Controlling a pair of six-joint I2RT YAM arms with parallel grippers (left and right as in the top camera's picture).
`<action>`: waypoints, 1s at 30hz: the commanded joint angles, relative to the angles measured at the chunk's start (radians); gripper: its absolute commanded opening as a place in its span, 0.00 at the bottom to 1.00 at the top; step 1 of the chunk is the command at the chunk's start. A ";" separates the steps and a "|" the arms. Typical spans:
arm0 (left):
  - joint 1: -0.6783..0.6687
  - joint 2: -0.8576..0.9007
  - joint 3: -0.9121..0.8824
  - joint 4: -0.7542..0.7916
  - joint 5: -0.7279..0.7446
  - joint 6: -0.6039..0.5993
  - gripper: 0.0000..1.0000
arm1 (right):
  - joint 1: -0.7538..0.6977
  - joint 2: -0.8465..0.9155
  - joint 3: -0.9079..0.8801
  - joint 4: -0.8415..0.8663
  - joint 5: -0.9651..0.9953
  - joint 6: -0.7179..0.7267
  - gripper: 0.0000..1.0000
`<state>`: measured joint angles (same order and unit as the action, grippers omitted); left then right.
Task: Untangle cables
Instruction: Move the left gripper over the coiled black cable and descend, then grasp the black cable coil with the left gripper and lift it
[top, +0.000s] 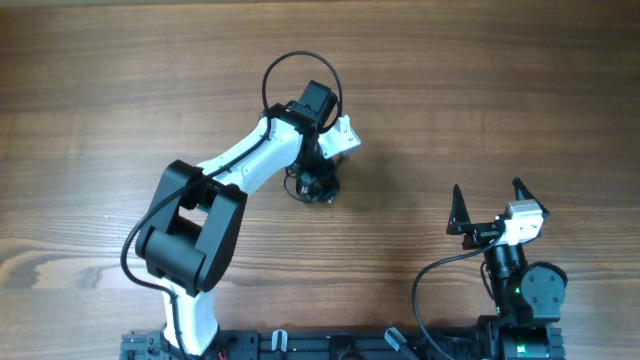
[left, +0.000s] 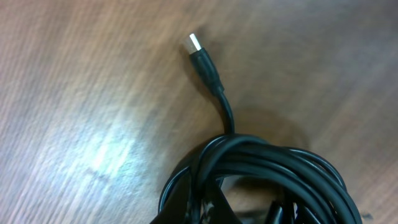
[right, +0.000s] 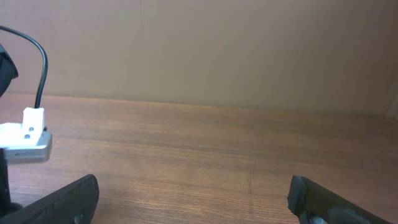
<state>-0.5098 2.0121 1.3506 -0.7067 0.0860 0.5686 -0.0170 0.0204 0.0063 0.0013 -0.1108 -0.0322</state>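
The cables (top: 316, 189) are a small bunch of thin black cords on the wooden table just right of centre. In the left wrist view the cables (left: 280, 162) form a coiled bundle, with one USB plug (left: 196, 45) sticking out on the table. My left gripper (top: 318, 176) points down into the bundle. Its fingers (left: 200, 208) meet at the bottom edge with cord strands running between and around them. My right gripper (top: 488, 190) is open and empty at the right, well apart from the cables; its fingers (right: 193, 199) are spread over bare wood.
The left arm's own thicker black wire (top: 298, 62) loops above its wrist. The left wrist's white camera mount (right: 26, 134) shows at the left edge of the right wrist view. The table (top: 520, 80) is wood all round.
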 joint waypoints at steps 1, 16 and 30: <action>0.002 -0.058 0.040 0.012 -0.259 -0.376 0.04 | -0.005 -0.003 -0.001 0.005 0.009 -0.013 1.00; -0.035 -0.179 0.056 -0.092 -0.042 -1.501 0.10 | -0.005 -0.003 -0.001 0.005 0.009 -0.013 1.00; 0.121 -0.179 0.040 -0.160 -0.185 -1.733 1.00 | -0.005 -0.003 -0.001 0.005 0.009 -0.013 1.00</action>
<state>-0.4473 1.8427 1.3941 -0.8776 -0.0708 -1.0454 -0.0170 0.0204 0.0063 0.0013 -0.1108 -0.0319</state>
